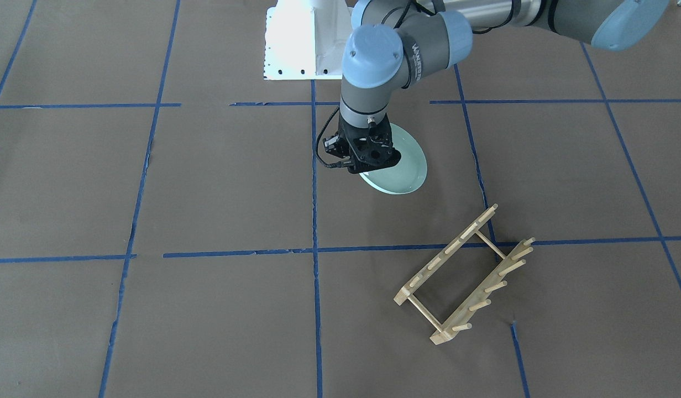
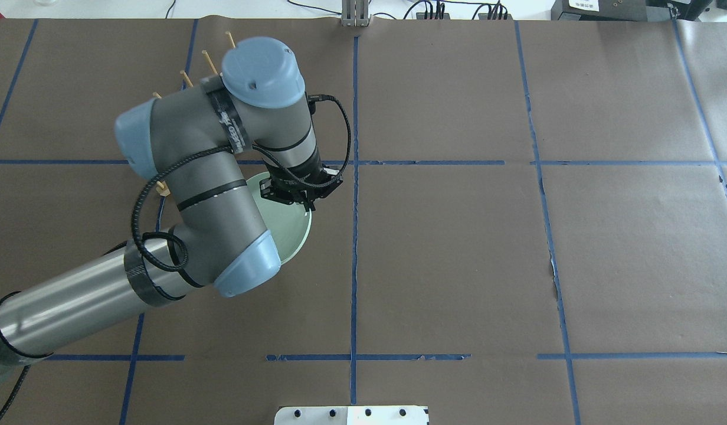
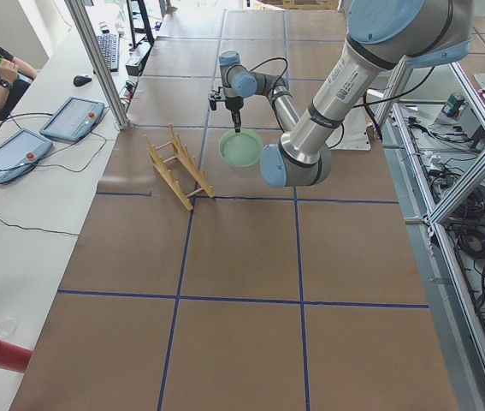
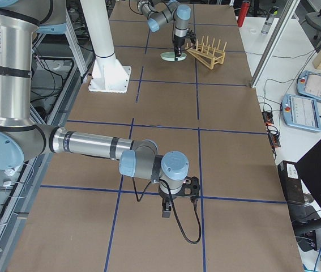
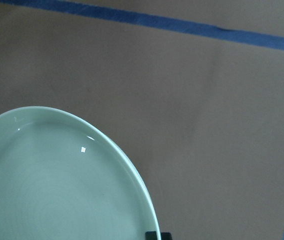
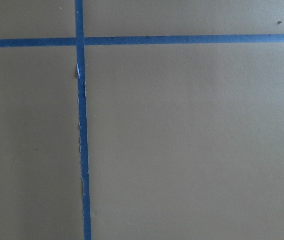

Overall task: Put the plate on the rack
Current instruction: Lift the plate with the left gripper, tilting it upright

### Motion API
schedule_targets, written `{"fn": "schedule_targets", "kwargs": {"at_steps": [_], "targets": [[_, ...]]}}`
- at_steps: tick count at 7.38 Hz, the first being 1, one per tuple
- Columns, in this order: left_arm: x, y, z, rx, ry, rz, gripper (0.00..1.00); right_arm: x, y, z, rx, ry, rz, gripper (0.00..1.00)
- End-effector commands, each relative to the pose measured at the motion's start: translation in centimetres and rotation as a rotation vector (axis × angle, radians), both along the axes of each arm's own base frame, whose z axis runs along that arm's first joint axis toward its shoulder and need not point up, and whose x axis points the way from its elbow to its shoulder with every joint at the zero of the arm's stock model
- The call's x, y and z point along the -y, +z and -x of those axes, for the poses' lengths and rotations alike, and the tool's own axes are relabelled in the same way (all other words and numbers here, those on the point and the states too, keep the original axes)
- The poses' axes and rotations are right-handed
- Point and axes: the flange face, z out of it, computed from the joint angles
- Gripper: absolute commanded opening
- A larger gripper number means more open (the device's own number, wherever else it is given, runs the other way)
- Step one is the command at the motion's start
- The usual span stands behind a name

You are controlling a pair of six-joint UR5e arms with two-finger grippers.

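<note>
The left gripper is clamped on the rim of the plate, near the middle of the table. The rack stands well apart from it, farther from the robot and to its left, with its rails running diagonally. The left arm is much the nearer.

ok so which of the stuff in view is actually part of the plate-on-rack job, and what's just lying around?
In the job: plate, rack, left gripper at the plate's rim.
Lying about: two teach pendants, red cylinder, keyboard, mouse, all on the side bench.
</note>
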Motion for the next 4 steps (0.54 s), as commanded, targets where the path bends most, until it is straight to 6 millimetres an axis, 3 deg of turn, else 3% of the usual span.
{"fn": "schedule_targets", "kwargs": {"at_steps": [1,3,4], "targets": [[2.9,-6.1,9.0,-0.297,-0.155,-0.014,0.0,0.0,-0.1,0.0,0.0,0.001,-0.001,1.0],[6.0,-8.3,15.3,-0.57,-0.326,-0.01,0.0,0.0,0.0,0.0,0.0,0.001,-0.001,1.0],[8.2,-8.1,18.0,-0.681,-0.395,0.019,0.0,0.0,0.0,0.0,0.0,0.001,0.0,1.0]]}}
